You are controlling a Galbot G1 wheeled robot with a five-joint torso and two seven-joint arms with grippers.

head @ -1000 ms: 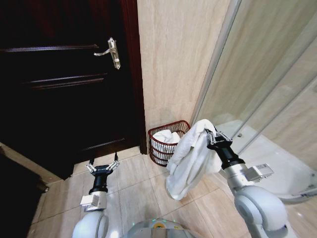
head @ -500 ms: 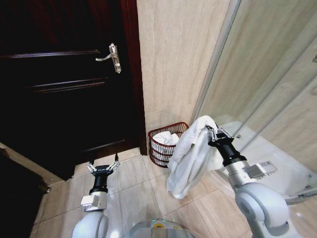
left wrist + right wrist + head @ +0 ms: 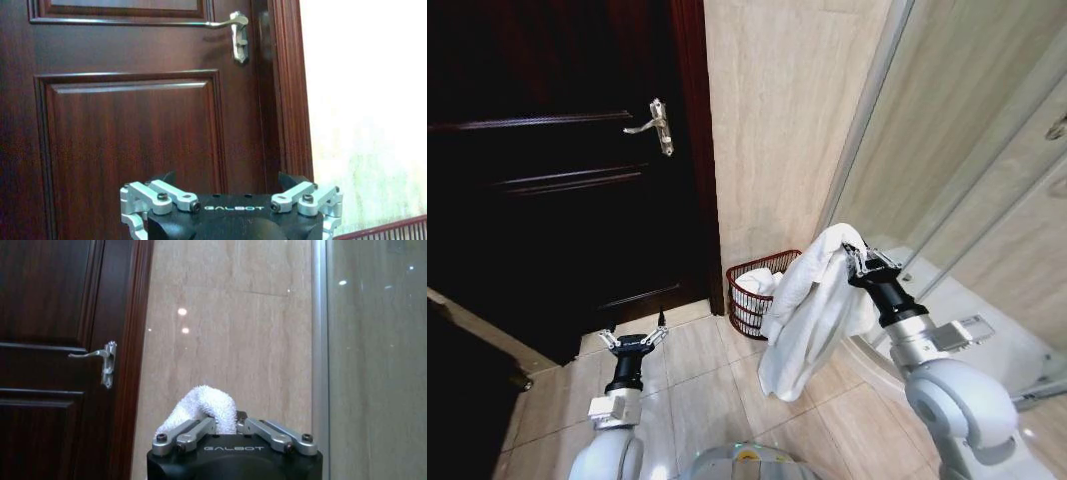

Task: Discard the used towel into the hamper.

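Observation:
My right gripper [image 3: 859, 258] is shut on the top fold of a white towel [image 3: 809, 315], which hangs down in long folds in front of the arm. The same gripper [image 3: 225, 429] pinches the towel's bunched end [image 3: 203, 407] in the right wrist view. The hamper [image 3: 752, 300], a small reddish-brown wire basket with white cloth inside, stands on the floor against the marble wall, just left of and behind the hanging towel. My left gripper [image 3: 632, 339] is held low at the left, open, facing the dark door.
A dark wooden door [image 3: 547, 190] with a silver handle [image 3: 659, 125] fills the left. A glass shower screen [image 3: 957, 170] and its raised base [image 3: 1017, 350] close off the right. Beige floor tiles [image 3: 697, 390] lie open in front of the hamper.
The whole view has shifted and the hamper sits a little lower in view. My right gripper has risen slightly, carrying the towel up with it. The left arm is unchanged.

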